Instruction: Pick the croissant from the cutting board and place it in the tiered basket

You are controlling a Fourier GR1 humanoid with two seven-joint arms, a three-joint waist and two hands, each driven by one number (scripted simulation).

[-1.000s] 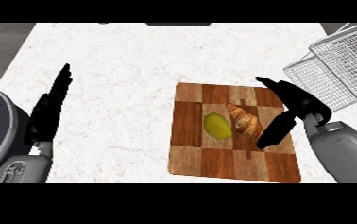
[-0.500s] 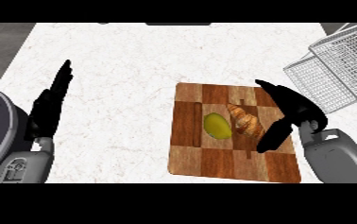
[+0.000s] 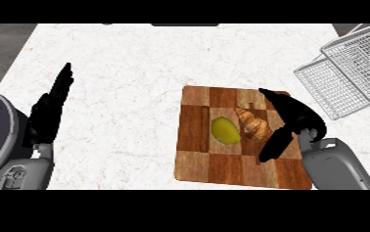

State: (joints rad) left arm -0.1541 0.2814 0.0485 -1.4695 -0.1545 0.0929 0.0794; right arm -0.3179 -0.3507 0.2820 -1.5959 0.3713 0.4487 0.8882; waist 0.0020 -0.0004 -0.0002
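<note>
Board with one croissant, one yellow-green fruit, right hand beside.

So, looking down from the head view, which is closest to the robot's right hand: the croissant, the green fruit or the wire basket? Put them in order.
From the right hand:
1. Croissant, on the cutting board, just left of the hand between its thumb and fingers.
2. Green fruit, on the board left of the croissant.
3. Tiered basket, off the board, up at the right edge.

The right hand has drawn slightly back and left over the cutting board, beside the croissant.
</note>
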